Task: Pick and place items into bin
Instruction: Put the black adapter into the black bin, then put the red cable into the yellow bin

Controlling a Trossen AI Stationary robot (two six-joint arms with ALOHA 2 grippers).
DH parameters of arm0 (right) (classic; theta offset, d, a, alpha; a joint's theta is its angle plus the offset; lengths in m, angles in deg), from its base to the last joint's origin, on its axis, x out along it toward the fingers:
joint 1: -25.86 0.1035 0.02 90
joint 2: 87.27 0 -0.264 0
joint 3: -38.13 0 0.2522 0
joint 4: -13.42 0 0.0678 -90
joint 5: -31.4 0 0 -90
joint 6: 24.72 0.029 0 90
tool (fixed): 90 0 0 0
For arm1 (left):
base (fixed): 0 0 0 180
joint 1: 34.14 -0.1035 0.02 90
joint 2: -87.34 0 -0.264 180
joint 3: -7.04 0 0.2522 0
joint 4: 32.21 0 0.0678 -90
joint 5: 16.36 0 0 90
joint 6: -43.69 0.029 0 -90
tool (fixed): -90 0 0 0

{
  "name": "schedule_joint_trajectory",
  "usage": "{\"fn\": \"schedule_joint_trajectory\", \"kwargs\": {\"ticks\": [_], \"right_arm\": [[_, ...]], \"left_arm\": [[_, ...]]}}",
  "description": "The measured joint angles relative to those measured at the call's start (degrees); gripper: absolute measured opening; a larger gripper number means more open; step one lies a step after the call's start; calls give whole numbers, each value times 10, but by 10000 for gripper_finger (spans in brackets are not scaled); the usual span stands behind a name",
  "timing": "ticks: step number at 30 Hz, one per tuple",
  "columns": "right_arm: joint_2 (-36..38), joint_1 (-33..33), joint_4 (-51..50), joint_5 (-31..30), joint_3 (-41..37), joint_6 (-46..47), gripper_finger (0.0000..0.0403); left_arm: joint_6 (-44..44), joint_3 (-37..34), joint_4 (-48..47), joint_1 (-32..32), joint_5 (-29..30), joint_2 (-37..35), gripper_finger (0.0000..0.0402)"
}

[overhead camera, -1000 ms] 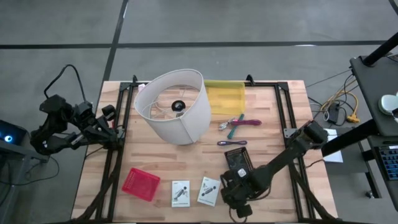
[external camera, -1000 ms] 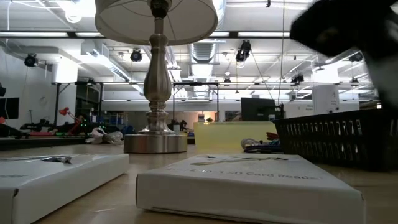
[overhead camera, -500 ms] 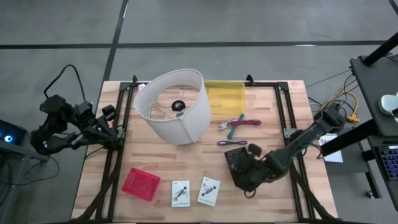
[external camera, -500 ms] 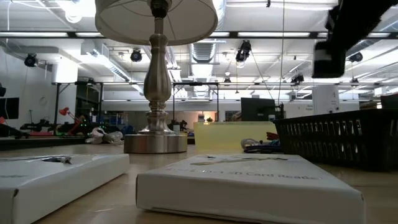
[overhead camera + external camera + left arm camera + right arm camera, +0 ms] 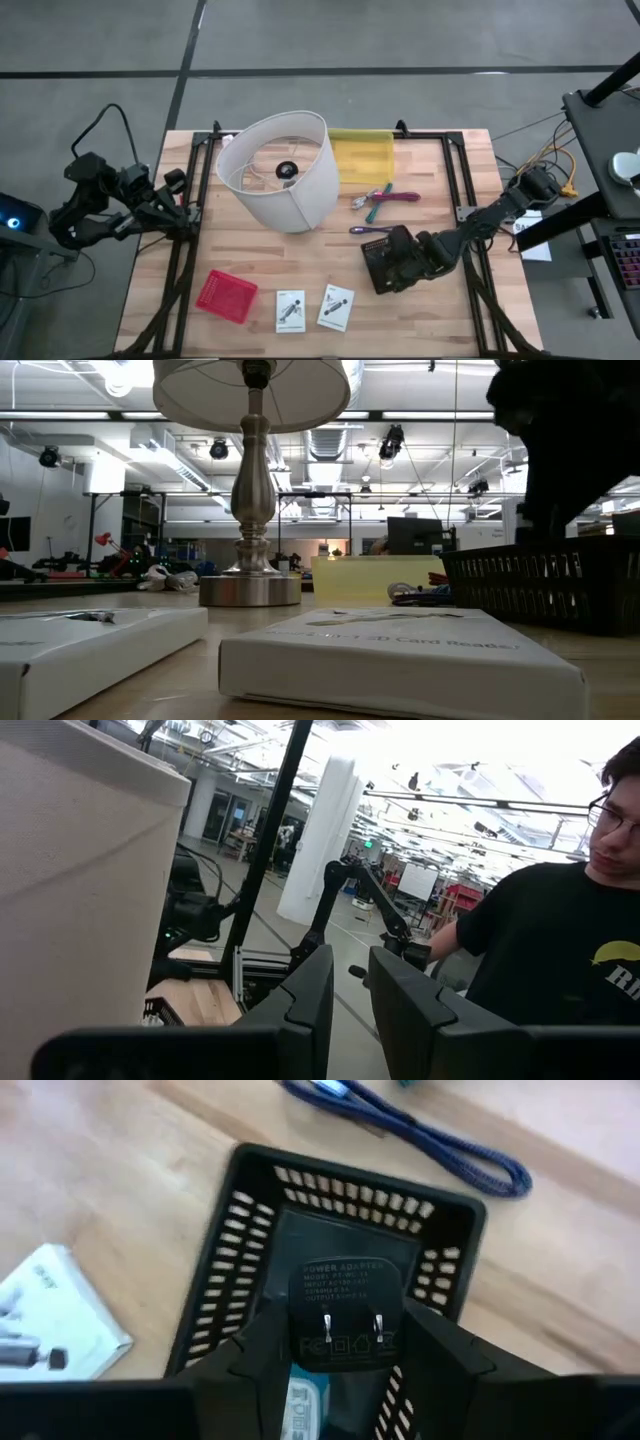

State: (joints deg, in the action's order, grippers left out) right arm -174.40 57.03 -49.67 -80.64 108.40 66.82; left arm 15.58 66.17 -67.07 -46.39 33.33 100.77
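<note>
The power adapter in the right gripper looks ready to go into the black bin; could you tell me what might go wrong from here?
The right gripper holds the power adapter over the black bin, near one wall, so a release could catch the rim. The light mesh bin might be nudged by the fingers. The purple cable lies just beyond the bin and could snag on retreat. The left gripper waits at the table's edge.

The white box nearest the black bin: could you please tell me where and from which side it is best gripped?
Probably from straight above, closing across the white box's narrower width, near its middle. It lies flat and low on the table, so its sides offer little. The right gripper, starting to open on a black adapter above the bin, is the nearer one.
</note>
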Motion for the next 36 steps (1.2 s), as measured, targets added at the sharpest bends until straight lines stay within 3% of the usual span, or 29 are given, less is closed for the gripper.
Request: {"fn": "schedule_joint_trajectory", "kwargs": {"ticks": [6,17,28,32,36], "right_arm": [[0,-5,22,14,-8,0,147],[-1,-5,23,15,-3,-2,197],[32,-43,13,24,15,-43,186],[73,-83,12,25,14,-106,180],[117,-130,-3,23,14,-251,177]], "left_arm": [[0,0,0,0,0,0,52],[0,0,0,0,0,0,52],[0,0,0,0,0,0,52],[0,0,0,0,2,0,52],[0,0,0,0,2,0,52]]}}
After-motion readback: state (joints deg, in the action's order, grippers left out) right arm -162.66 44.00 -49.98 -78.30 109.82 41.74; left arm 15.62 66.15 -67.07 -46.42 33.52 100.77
